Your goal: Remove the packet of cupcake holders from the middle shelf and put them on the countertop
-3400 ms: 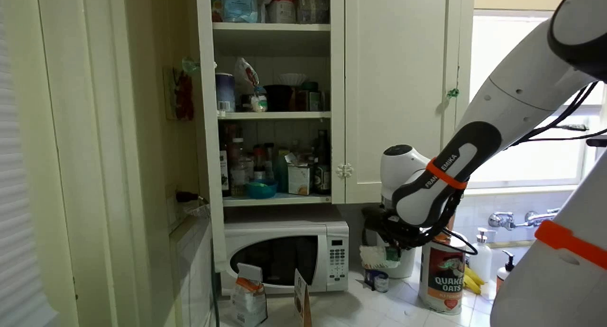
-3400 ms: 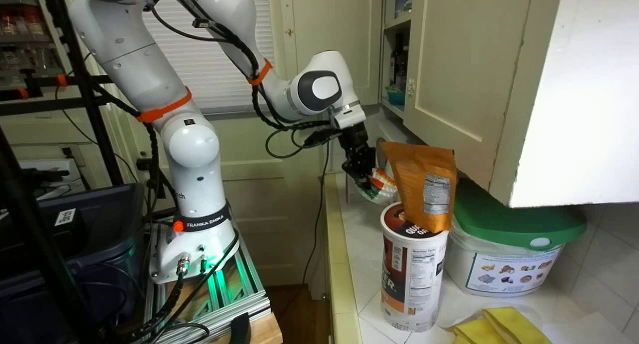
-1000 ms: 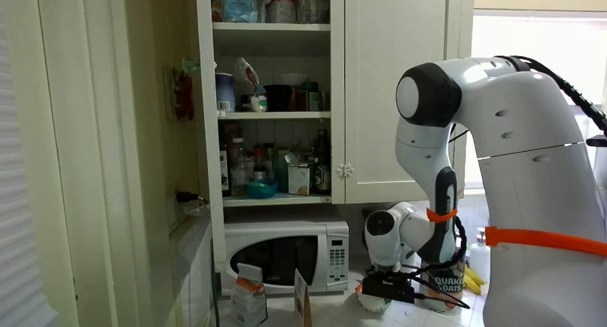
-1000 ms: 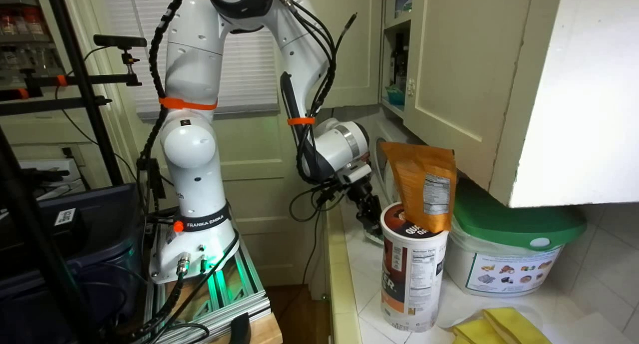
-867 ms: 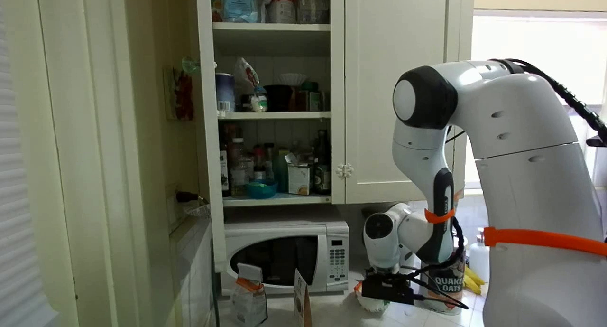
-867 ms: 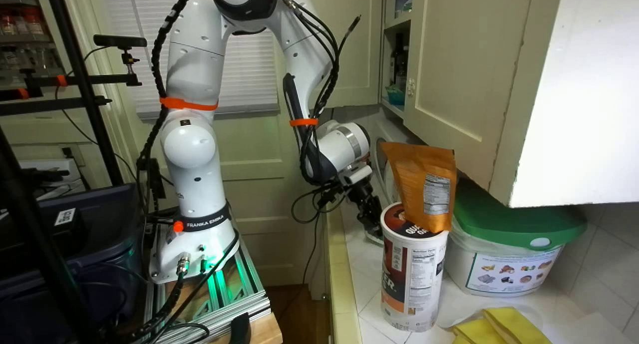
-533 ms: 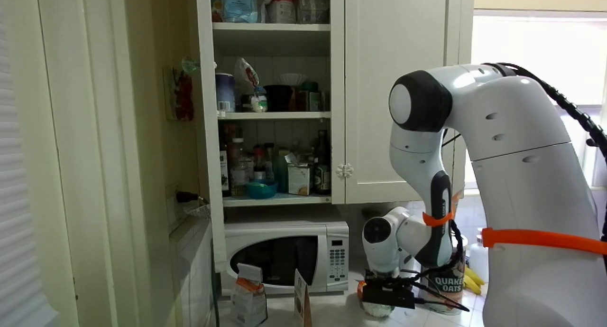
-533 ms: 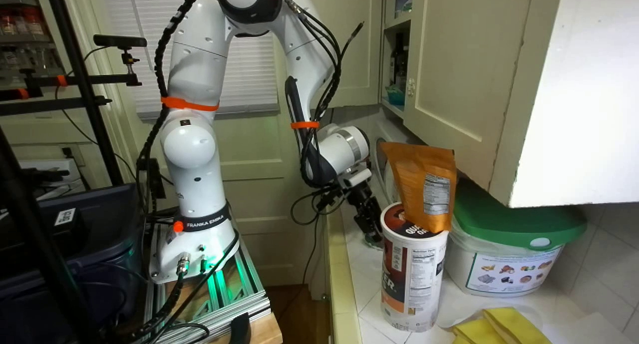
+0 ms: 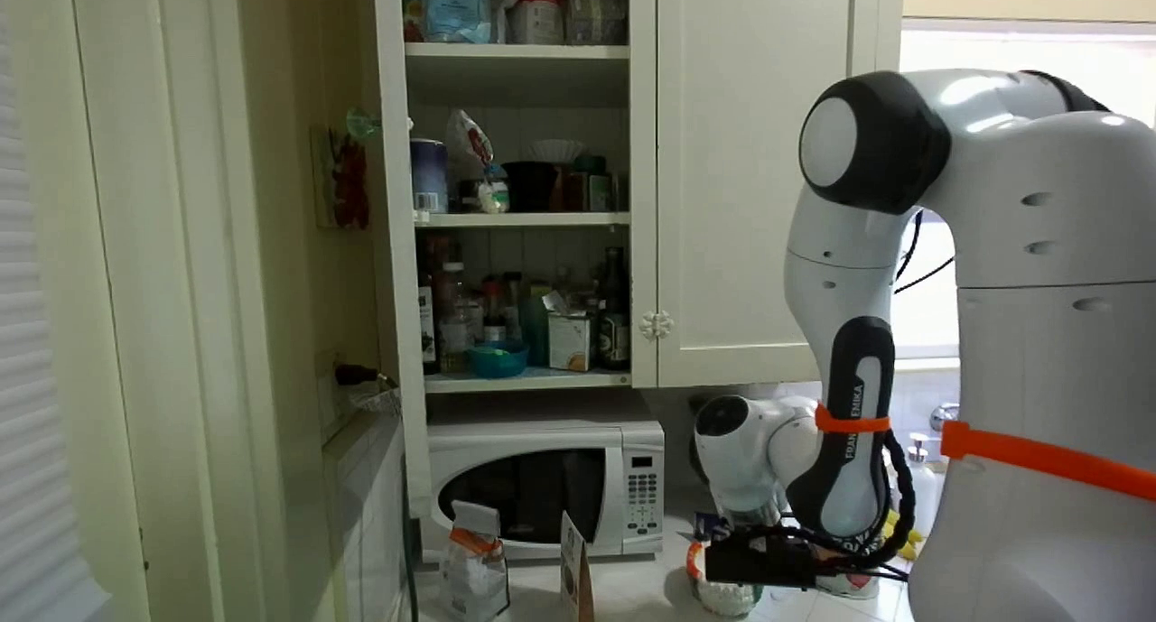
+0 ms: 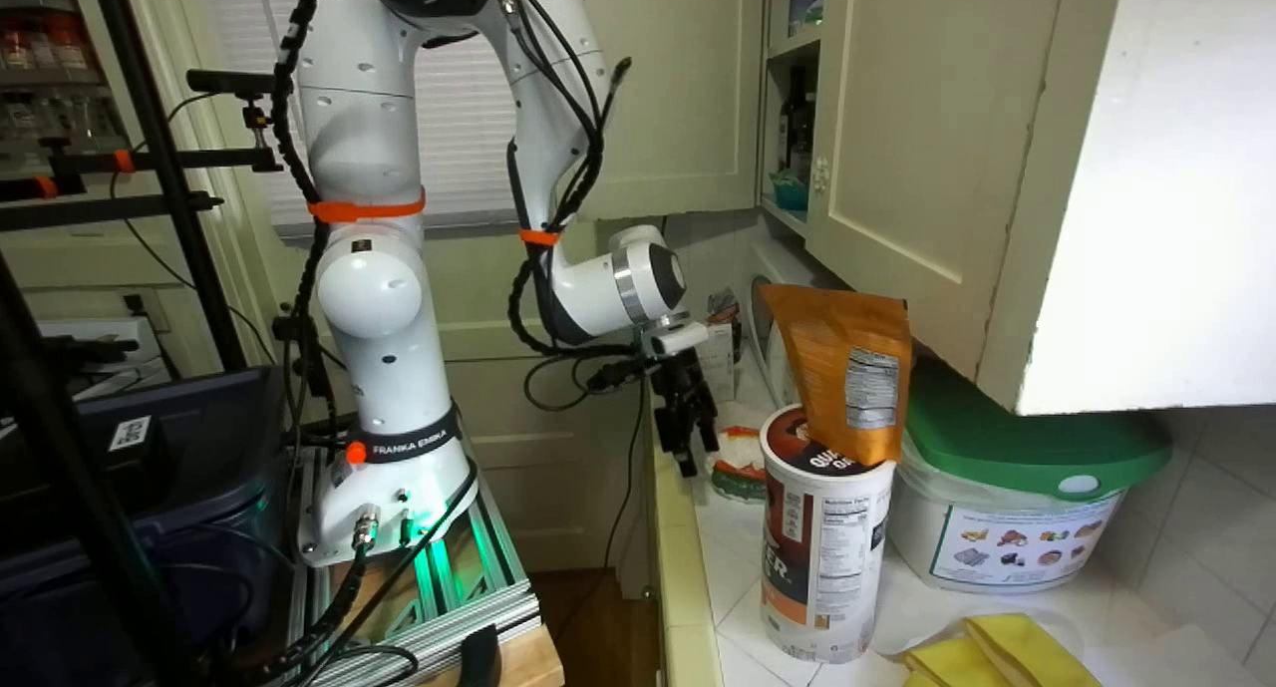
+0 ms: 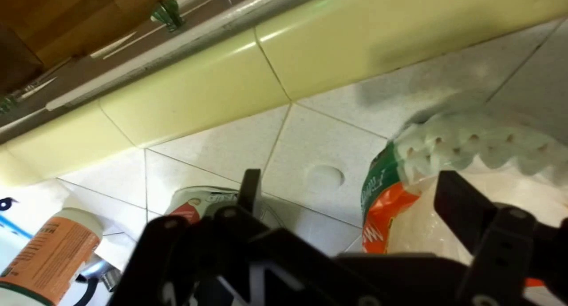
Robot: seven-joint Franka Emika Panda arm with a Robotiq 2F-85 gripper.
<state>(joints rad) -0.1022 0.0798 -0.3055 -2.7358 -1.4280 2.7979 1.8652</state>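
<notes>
The packet of cupcake holders (image 10: 740, 456), whitish with green and orange print, rests on the countertop (image 10: 738, 557) beside the oats canister. An exterior view shows the packet (image 9: 727, 598) partly covered by the arm's wrist hardware, which also hides the fingers there. My gripper (image 11: 350, 195) is open, its jaws spread wide with bare counter tiles and the packet's near edge showing in the gap. In the wrist view, the right finger overlaps the packet (image 11: 381, 217); whether they touch I cannot tell. The gripper (image 10: 698, 455) hangs just beside the packet, over the counter's edge side. The middle shelf (image 9: 524, 218) holds several other items.
A tall oats canister (image 10: 827, 567) carries an orange pouch (image 10: 847, 368). Behind it stands a green-lidded tub (image 10: 1027, 527). The white microwave (image 9: 542, 491), a small bag (image 9: 474, 572) and a thin box (image 9: 574, 568) stand farther along. A cabinet door (image 9: 754, 171) overhangs the counter.
Held above the counter a few seconds ago, the packet was lowered and has now been let go. My gripper has opened and drawn back from it, toward the robot's base.
</notes>
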